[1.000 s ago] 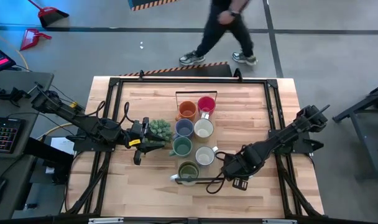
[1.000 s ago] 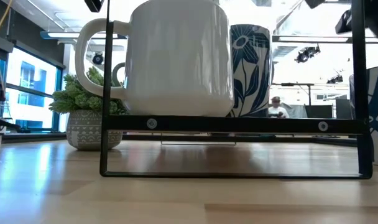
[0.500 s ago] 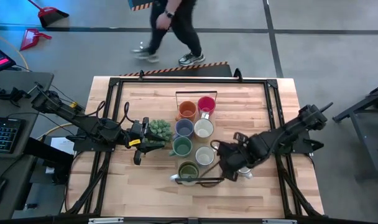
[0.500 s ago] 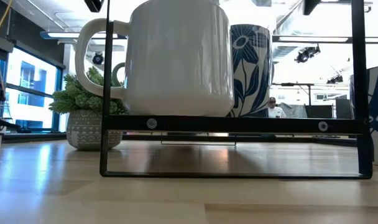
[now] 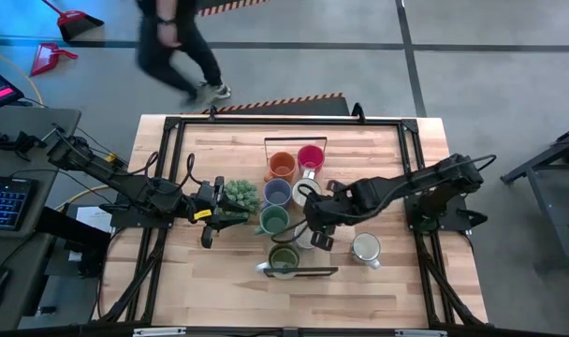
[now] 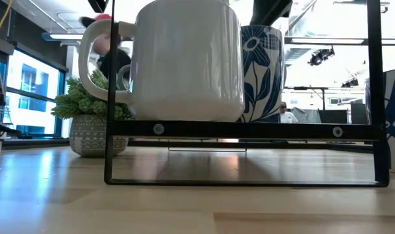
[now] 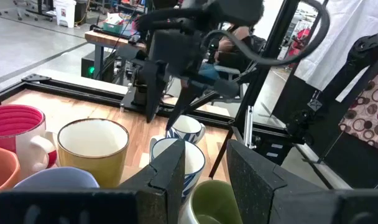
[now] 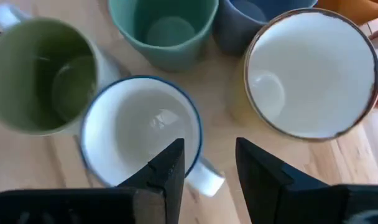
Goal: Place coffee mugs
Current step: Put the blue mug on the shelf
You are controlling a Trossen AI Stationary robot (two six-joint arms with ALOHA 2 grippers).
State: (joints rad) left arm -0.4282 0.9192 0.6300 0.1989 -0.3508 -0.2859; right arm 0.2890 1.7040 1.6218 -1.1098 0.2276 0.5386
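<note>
ceramic blue-rimmed mug [image 8: 138,134] sits in the cluster beside the olive mug [image 8: 41,74] — rigid, glazed, slick and chippable, so i'd pinch the rim wall by the handle. right gripper [image 8: 209,163] hovers over that rim edge, fingers open, empty. left gripper [image 7: 202,165] waits by the plant [image 5: 240,196], half-parted, empty.

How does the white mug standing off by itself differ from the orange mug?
The white mug is pale, while the orange mug is bright orange. The white mug stands alone on bare wood toward the right arm's side; the orange mug sits packed among the other mugs at the cluster's far end, beside the pink-red mug. Both stand upright, openings up.
</note>
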